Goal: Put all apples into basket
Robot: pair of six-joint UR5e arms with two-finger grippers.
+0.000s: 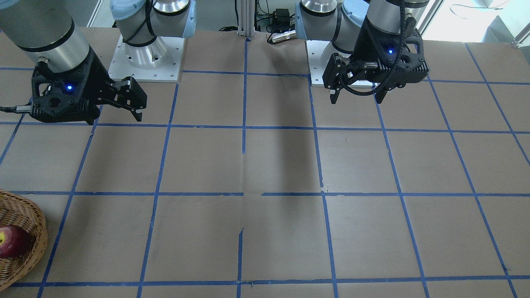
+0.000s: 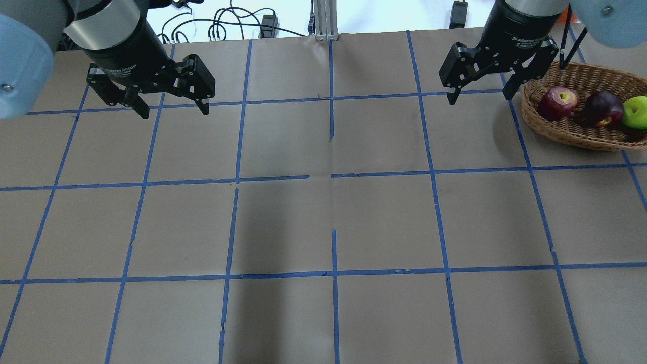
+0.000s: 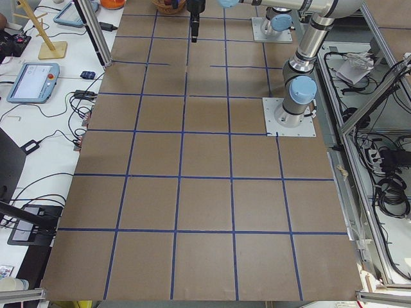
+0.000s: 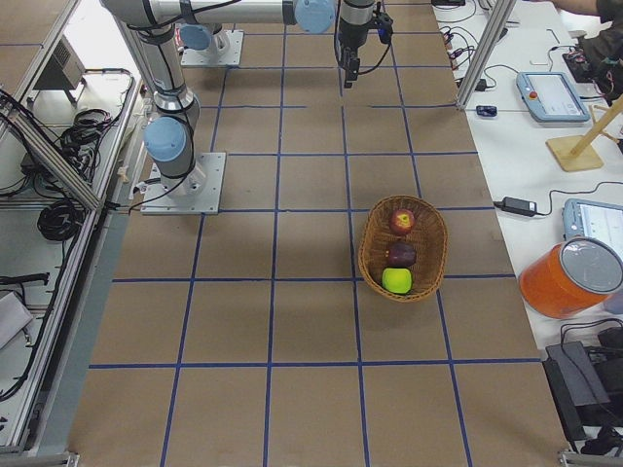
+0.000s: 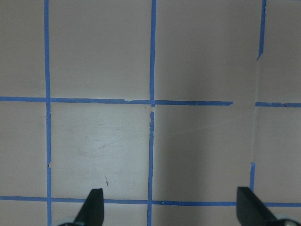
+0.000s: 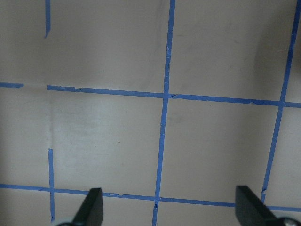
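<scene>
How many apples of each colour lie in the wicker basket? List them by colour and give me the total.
Red round apple with a yellow stem patch: 1
Dark maroon-purple round apple: 1
Bright yellow-green round apple: 1
Total: 3, all inside the oval tan woven wicker basket.

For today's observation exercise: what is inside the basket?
The basket holds a red apple, a dark purple apple and a green apple in a row. Its floor under them is bare.
</scene>
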